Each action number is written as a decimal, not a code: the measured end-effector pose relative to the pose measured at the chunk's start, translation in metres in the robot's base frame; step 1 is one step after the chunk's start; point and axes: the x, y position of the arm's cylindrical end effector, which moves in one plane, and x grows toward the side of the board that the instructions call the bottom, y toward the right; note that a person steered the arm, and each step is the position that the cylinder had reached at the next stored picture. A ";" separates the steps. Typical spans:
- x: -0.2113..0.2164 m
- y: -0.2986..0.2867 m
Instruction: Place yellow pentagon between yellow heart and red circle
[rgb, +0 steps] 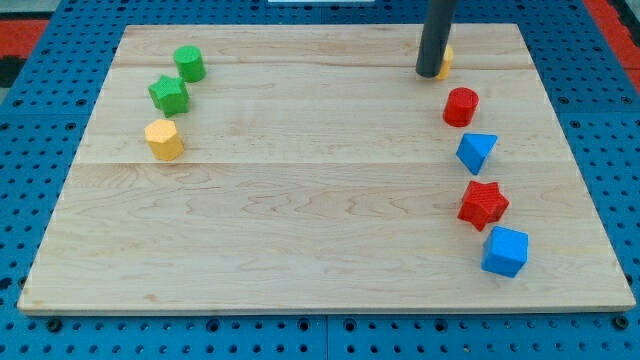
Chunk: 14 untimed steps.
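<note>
1. Pentagon first: the yellow pentagon sits far toward the view's left of my tip and somewhat below it, near the left edge of the wooden board, just below the green star and apart from it.

2. My tip is a bare rod end with nothing to spread or pinch, so no open or closed state applies. It is moving in front of a yellow block that shows only as a sliver behind the rod on the view's right; its shape is hidden, though I judge it to be the yellow heart.

3. The red circle lies just below and slightly right of my tip, with a narrow gap between it and the hidden yellow block.

4. Handling judgement: the pentagon looks small, rigid and light, likely to slide easily on smooth wood. It cannot be gripped, only pushed. Contact is best on a flat face on its left side, centred, or it may rotate and slip off the rod.

5. Risk: the long run across the board gives plenty of room for drift. The green cylinder and the star stand above the start, clear of a rightward path.

6. Below the red circle, further from my tip, run the blue triangle, red star and blue cube.
</note>
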 end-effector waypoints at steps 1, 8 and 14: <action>0.038 -0.014; 0.135 -0.294; 0.077 -0.120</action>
